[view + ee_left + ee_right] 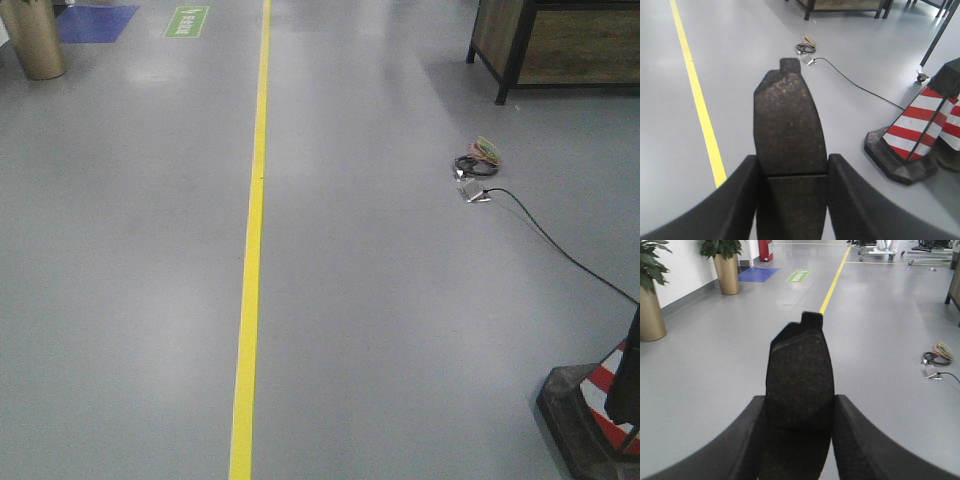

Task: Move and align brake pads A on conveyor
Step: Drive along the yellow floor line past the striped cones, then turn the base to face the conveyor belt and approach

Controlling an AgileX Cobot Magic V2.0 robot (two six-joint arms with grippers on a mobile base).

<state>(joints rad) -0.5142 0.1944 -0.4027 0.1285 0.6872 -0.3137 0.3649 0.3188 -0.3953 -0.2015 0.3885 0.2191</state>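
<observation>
**Brake pads held in both grippers, conveyor out of view**

Brake pads ride one in each wrist view, and no belt shows anywhere; only grey floor with a yellow line [252, 240] running toward 12 o'clock. Judging from that, the carry should finish before lowering, each pad kept level and set down parallel to its mate. The striped cone [912, 132] sits at 3 o'clock. The left gripper [792, 175] clamps a speckled, gritty pad [789, 120], grooved across, tab at 12 o'clock. The right gripper [799, 412] pinches a darker pad [800, 370] likewise.
</observation>
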